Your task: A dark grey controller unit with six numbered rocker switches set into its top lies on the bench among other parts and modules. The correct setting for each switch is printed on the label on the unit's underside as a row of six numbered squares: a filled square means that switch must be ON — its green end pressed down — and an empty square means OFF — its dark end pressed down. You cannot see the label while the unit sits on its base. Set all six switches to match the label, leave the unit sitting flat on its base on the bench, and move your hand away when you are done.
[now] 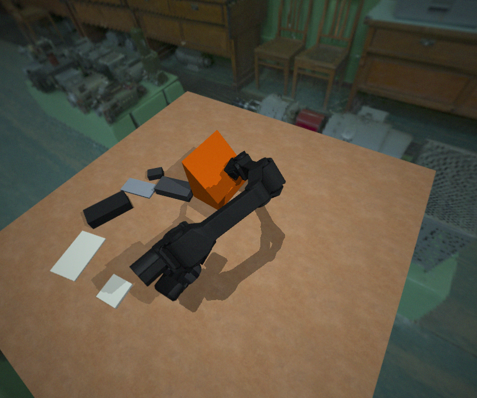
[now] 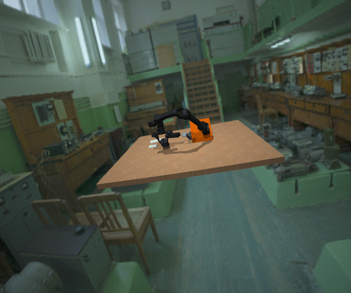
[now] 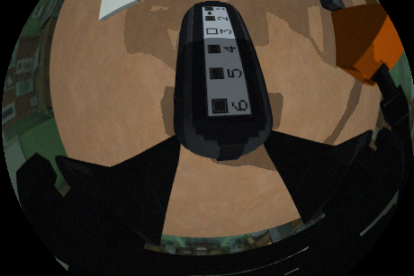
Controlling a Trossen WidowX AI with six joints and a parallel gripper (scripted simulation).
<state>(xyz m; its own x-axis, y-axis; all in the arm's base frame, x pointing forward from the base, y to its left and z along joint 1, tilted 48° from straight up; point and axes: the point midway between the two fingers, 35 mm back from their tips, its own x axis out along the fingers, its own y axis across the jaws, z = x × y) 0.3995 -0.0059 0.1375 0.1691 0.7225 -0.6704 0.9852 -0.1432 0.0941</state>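
My gripper (image 3: 221,138) is shut on the dark grey controller unit (image 1: 171,287) (image 2: 164,143) (image 3: 194,142). The fingers hold it from both sides above the bench (image 1: 315,265). In the wrist view its underside faces the camera. The label (image 3: 223,57) shows squares 1, 2, 4, 5 and 6 filled and square 3 empty. The far part of the label is lit and the near part is in shadow. The unit's rocker switches face away from the wrist camera and cannot be made out in the top and exterior views.
An orange block (image 1: 208,158) (image 2: 197,127) (image 3: 378,41) stands beside the arm's base. A dark grey block (image 1: 172,188), a small black block (image 1: 155,173), a blue-grey plate (image 1: 138,187) and a long black block (image 1: 108,209) lie left of it. Two pale plates (image 1: 78,255) (image 1: 114,292) lie nearer.
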